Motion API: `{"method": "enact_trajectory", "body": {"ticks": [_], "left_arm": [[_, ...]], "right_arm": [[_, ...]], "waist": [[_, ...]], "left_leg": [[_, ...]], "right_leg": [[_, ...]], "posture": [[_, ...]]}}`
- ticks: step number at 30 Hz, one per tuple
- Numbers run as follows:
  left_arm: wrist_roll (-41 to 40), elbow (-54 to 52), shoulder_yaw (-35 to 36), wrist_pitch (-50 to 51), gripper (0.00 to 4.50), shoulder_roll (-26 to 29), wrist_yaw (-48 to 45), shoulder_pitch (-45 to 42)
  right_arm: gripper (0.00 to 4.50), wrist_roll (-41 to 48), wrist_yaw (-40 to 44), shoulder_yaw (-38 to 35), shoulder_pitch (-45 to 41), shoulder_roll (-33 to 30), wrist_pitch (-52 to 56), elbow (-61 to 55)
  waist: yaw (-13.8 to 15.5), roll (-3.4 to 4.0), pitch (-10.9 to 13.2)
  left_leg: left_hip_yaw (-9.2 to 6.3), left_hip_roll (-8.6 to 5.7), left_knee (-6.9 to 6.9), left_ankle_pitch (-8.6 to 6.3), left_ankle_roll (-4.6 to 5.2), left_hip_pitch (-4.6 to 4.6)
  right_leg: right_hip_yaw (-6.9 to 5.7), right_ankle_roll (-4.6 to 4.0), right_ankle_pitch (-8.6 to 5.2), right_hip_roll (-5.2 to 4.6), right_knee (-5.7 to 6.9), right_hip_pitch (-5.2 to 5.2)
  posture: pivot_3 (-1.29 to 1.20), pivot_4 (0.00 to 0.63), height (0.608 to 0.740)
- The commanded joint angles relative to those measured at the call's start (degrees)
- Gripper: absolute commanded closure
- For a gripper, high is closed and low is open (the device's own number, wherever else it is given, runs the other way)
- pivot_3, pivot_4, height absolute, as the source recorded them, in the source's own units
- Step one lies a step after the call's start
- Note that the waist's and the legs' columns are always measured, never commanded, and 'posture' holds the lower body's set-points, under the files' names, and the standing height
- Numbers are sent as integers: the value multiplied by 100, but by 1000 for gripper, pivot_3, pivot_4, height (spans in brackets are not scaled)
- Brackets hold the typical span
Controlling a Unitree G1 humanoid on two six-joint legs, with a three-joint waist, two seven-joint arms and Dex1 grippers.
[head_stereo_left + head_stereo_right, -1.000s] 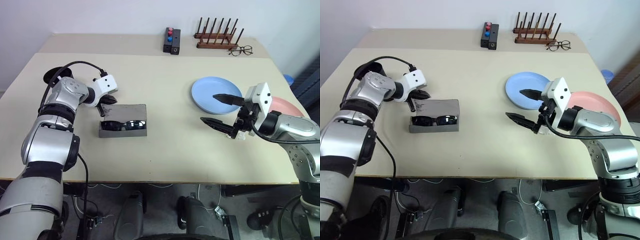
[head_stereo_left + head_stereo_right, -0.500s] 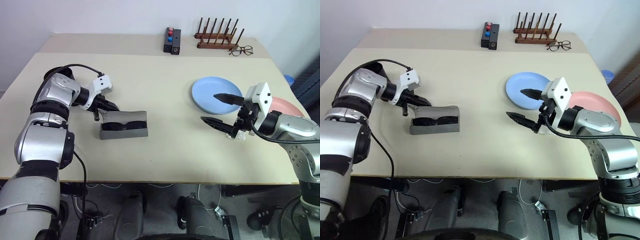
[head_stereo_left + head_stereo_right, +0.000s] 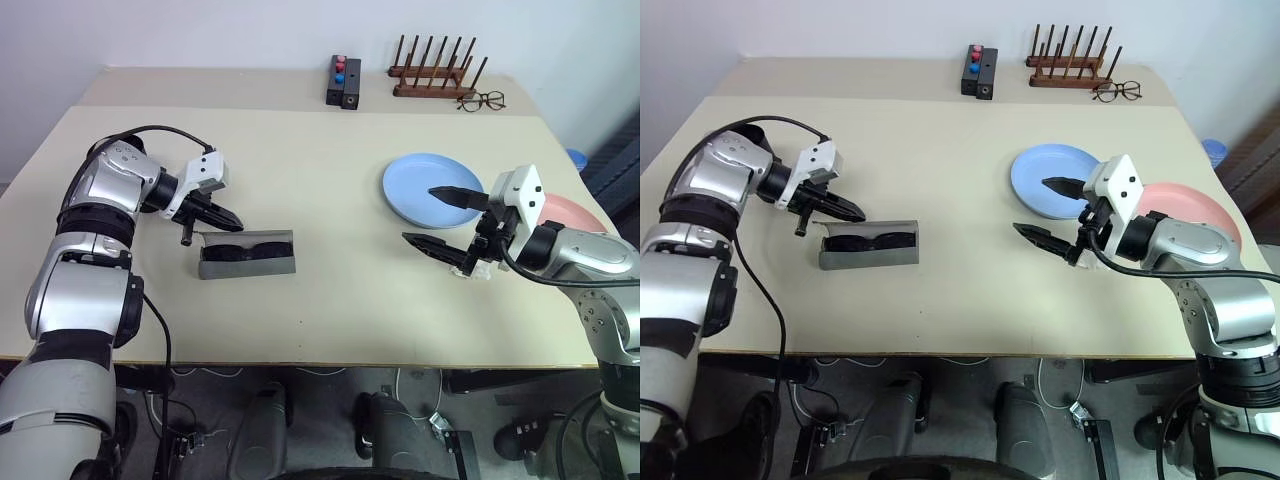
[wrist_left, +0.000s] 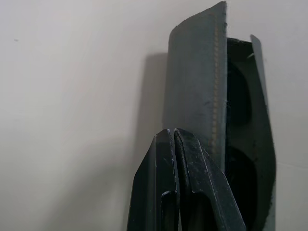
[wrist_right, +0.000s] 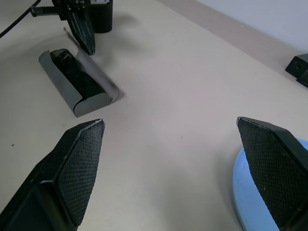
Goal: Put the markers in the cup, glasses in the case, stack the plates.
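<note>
**Sunglasses in half-closed case, plates unstacked**

The right claw [image 3: 443, 218] is held wide open and empty above the surface [image 3: 340, 300]. The grey case [image 3: 247, 253] lies left, its lid partly raised over the black glasses [image 5: 77, 77]. The left claw [image 3: 228, 221], fingers pressed together, is set against the lid's edge. Farther back, the blue plate [image 3: 415, 195] and pink plate [image 3: 575, 213] lie apart.

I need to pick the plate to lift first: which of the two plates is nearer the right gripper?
The light blue plate; the right gripper hovers at its near edge, while the pink plate lies beyond the forearm.

Bare table [image 3: 340, 290] between case [image 3: 247, 254], plates [image 3: 430, 188]
</note>
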Motion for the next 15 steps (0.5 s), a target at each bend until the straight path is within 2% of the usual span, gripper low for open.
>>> {"method": "enact_trajectory", "body": {"ticks": [1,6,9,15], "left_arm": [[-505,-590,-336,182,4439,273,-22,225],[-1146,-1378,-672,598,4439,536,-22,580],[-1236,-1741,-746,664,4439,636,-22,745],[-1216,-1370,-133,428,4439,361,416,378]], "right_arm": [[0,-6,14,-127,-85,-4,-140,-41],[0,156,186,-157,-12,-37,-56,-135],[0,219,267,-176,49,-59,-33,-215],[0,105,236,-174,3,-45,-144,-104]], "waist": [[-1,0,0],[-3,0,0],[11,0,0],[13,0,0]], "left_leg": [[0,0,-1,0,0,0],[0,1,0,0,0,1],[-1,1,0,0,0,1],[-1,0,2,0,0,1]], "right_leg": [[0,0,0,0,0,0],[1,-15,-8,0,0,0],[2,-16,-9,0,0,1],[1,-17,-9,0,-1,2]], "posture": [[0,150,740],[0,150,740],[0,150,740],[0,150,740]]}}
